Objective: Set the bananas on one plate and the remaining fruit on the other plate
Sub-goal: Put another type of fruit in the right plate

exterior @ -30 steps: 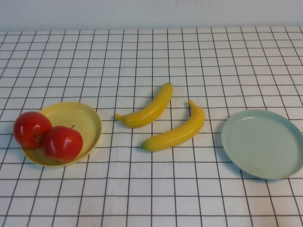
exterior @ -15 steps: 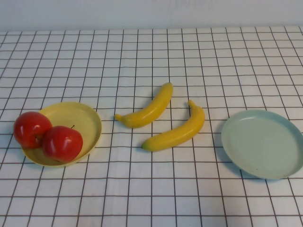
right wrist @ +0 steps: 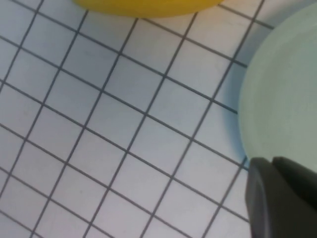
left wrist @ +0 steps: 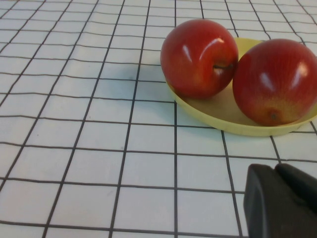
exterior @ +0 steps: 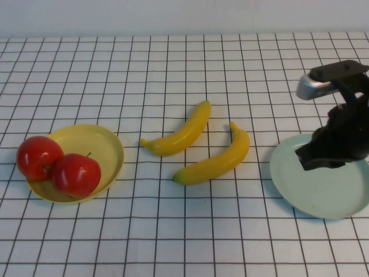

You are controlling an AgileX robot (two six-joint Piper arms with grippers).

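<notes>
While the right gripper [exterior: 305,161] hung closed over the green plate [exterior: 323,193] and the left gripper [left wrist: 280,198] sat closed near the yellow plate [exterior: 106,144] holding both apples [exterior: 57,164], the bananas [exterior: 199,144] lay mid-table.

Counter [exterior: 173,242] was covered by a white cloth [exterior: 86,69] printed with a thin black grid of squares (lines ran unbroken across the whole surface). A plain pale wall [exterior: 173,14] stood behind its far edge.
</notes>
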